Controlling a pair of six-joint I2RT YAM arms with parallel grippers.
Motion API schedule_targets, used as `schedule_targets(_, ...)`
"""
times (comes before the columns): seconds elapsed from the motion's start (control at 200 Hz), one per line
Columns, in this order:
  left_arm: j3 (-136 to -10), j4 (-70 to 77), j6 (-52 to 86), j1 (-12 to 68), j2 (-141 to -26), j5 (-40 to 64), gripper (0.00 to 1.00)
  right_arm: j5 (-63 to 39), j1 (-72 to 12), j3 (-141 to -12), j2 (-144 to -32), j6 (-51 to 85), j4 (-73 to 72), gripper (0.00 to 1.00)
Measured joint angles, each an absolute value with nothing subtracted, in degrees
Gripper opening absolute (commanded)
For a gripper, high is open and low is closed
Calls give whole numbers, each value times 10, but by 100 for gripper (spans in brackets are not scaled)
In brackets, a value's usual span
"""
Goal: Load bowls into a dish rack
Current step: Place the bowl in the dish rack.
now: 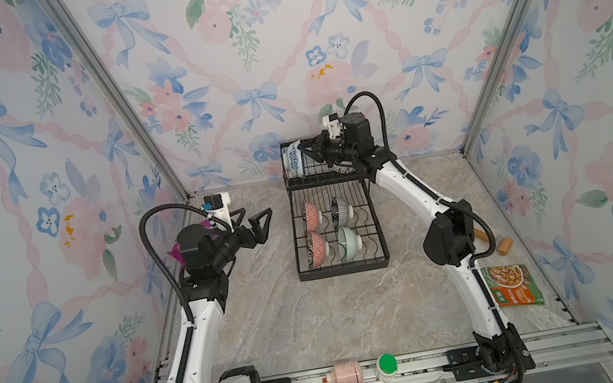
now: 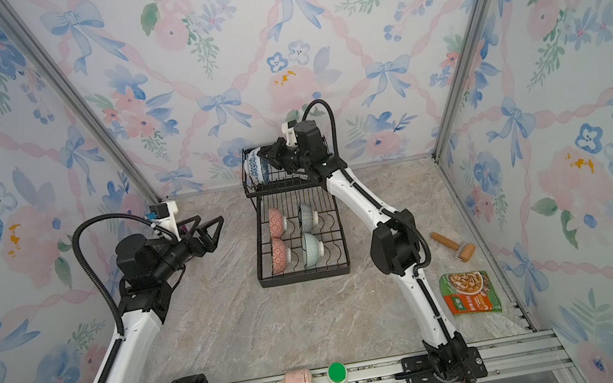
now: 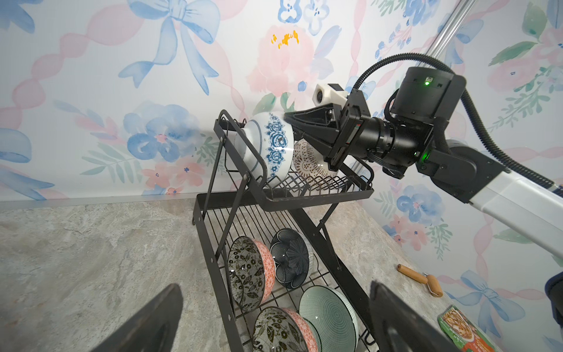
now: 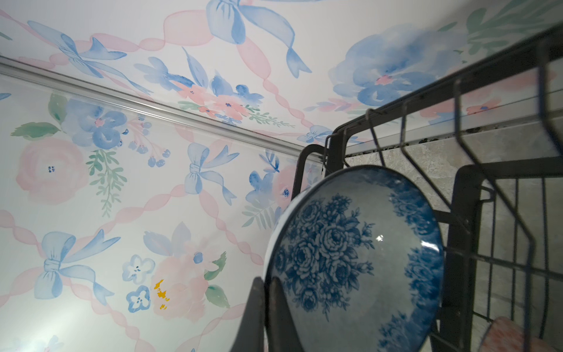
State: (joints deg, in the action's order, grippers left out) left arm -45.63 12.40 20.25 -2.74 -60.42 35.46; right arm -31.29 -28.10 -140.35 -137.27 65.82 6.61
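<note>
Left wrist view: blue floral bowl (image 3: pixel 269 146) is pinched at its rim by the right gripper (image 3: pixel 291 125), on edge in the upper basket of the dish rack (image 3: pixel 320 196), foot facing left; left gripper (image 1: pixel 257 217) is spread wide, empty

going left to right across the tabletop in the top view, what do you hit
left gripper → dish rack → food packet
</note>
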Motion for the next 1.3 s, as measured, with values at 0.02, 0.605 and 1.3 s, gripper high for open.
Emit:
schedule_targets(0.02, -456, 124, 203, -27, -604, 355, 98, -313, -281, -1404, -1373, 658, 67, 0)
schedule_targets(0.605, -455, 136, 211, -29, -601, 359, 98, -294, -281, -1467, -1380, 555, 190, 0)
schedule_targets(1.3, -452, 136, 211, -29, -600, 359, 98, -278, -274, -1473, -1361, 498, 268, 12)
